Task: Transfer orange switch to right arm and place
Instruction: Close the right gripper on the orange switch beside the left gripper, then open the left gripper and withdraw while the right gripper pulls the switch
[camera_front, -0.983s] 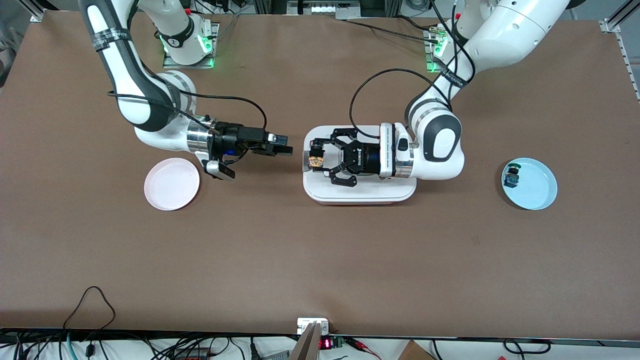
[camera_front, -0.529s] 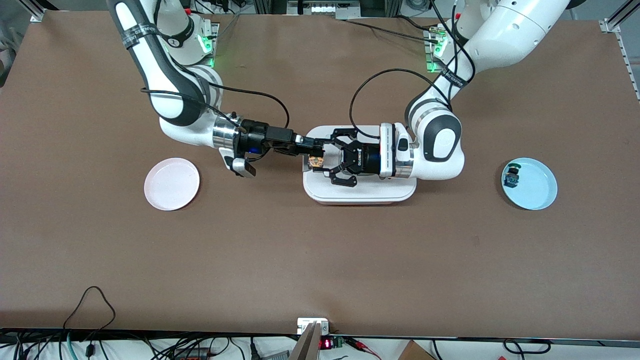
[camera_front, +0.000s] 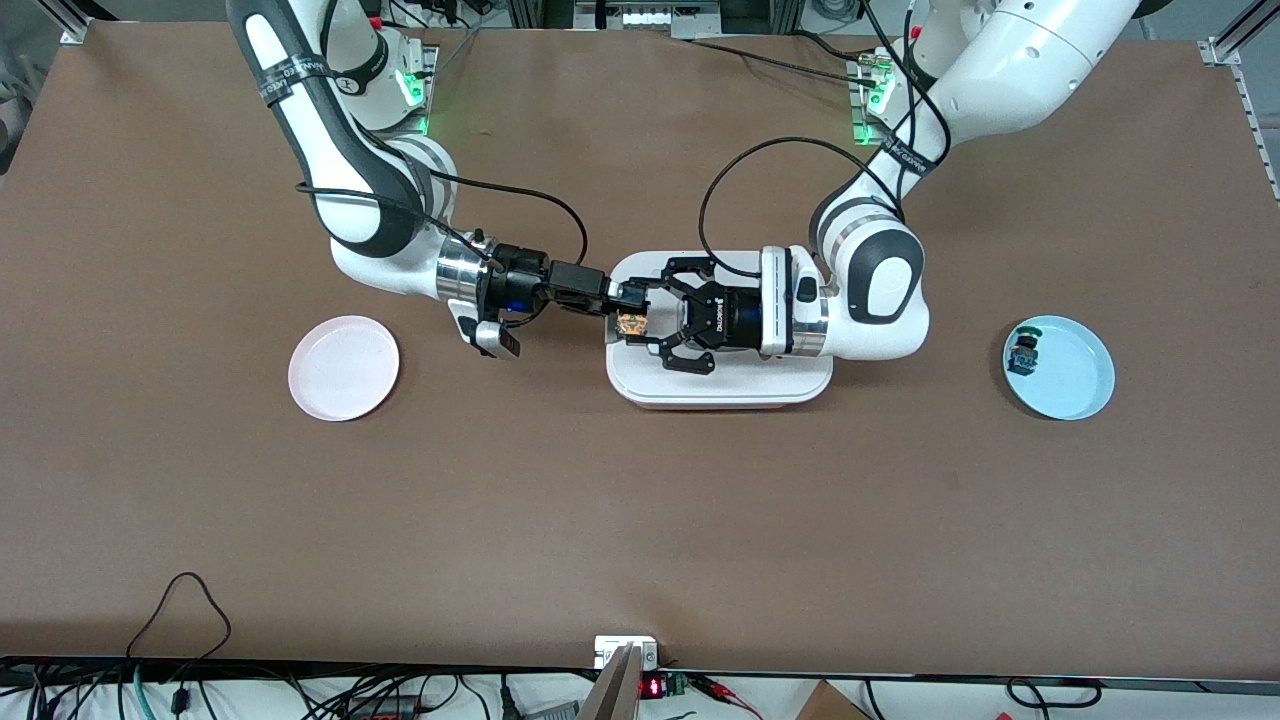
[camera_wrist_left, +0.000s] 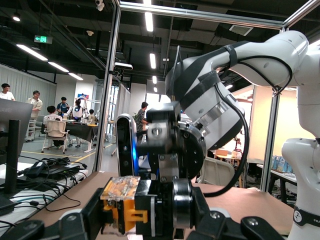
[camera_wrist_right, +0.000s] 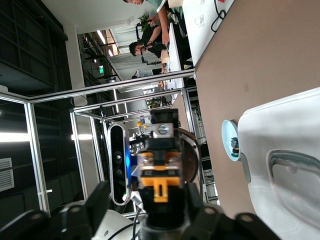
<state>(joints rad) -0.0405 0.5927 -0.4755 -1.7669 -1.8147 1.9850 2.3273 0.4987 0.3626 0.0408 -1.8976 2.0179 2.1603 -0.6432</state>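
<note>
While clamped in the left gripper (camera_front: 640, 318) over the white tray (camera_front: 720, 385), orange switch (camera_front: 631, 322) meets right gripper (camera_front: 622, 296), fingers spread around it, not yet closed.

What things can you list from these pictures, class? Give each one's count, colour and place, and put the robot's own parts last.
Table: one, brown, under everything.
Tray: one, white, mid-table.
Pink plate: one, toward the right arm's end.
Blue plate: one, toward the left arm's end.
Green and blue part: one, dark with a green top, on the blue plate's edge.
Orange switch: one, black and orange, in the air over the tray's edge, held in the left gripper.
Left gripper: one, black, over the tray, shut on the orange switch.
Right gripper: one, black, at the switch over the tray's edge.
</note>
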